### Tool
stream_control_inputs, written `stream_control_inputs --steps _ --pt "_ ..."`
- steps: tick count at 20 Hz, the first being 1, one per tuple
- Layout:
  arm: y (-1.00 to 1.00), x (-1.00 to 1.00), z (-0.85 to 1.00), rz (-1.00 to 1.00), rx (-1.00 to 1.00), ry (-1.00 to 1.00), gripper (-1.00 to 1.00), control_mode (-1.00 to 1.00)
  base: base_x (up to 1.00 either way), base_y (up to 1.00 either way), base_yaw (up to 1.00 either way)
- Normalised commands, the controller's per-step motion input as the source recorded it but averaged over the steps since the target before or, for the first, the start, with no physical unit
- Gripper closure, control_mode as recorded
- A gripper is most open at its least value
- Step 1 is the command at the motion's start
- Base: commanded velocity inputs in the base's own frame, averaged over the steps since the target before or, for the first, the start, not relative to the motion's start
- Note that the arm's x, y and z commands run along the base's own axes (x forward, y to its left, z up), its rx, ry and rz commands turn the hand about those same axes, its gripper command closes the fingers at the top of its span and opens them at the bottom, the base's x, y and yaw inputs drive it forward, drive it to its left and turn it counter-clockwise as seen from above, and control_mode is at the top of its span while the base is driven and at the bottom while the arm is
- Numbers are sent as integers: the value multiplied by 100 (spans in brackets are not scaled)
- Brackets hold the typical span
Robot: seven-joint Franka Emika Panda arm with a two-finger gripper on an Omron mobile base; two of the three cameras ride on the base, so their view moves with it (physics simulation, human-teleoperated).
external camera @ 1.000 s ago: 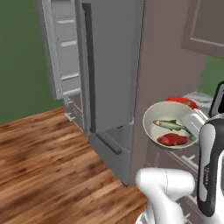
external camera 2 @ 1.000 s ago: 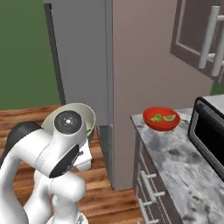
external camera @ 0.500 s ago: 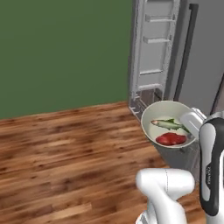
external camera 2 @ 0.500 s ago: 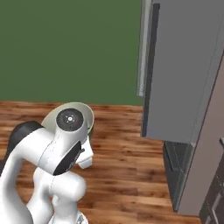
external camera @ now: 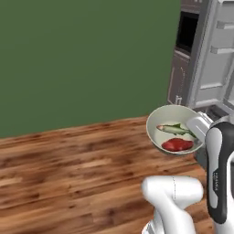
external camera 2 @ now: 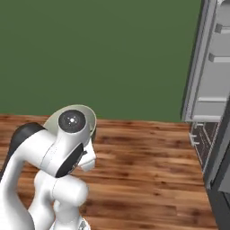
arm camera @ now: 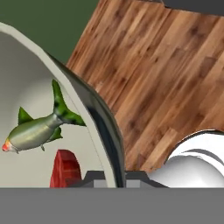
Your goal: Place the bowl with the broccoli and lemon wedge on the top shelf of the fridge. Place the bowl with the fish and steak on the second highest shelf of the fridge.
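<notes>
Wooden plank floor (external camera: 68, 160), open fridge (external camera: 208, 68) standing on it

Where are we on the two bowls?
Done: neither bowl is seen shelved yet. In hand: the gripper is shut on the rim of the bowl holding the fish and steak, beside the fridge's open door. Left: shelve it on the second-highest shelf; the broccoli bowl's status can't be judged.

A pale bowl (arm camera: 98, 118) wall curves across, with a green fish (arm camera: 37, 129) and red steak (arm camera: 64, 168) inside, above wooden floor (arm camera: 170, 74).
</notes>
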Motion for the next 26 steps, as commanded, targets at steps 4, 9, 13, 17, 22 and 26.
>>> stream_control_inputs --steps 4,9,13,17,22,26 --pt "0 0 0 0 0 0 100 100 100 75 -15" --pt "0 0 0 0 0 0 100 100 100 40 -30" --pt "0 0 0 0 0 0 100 100 14 0 -92" --pt "0 0 0 0 0 0 100 100 0 0 -100" --pt "0 0 0 0 0 0 100 100 12 16 -95" --pt "0 0 0 0 0 0 100 100 80 89 -65"
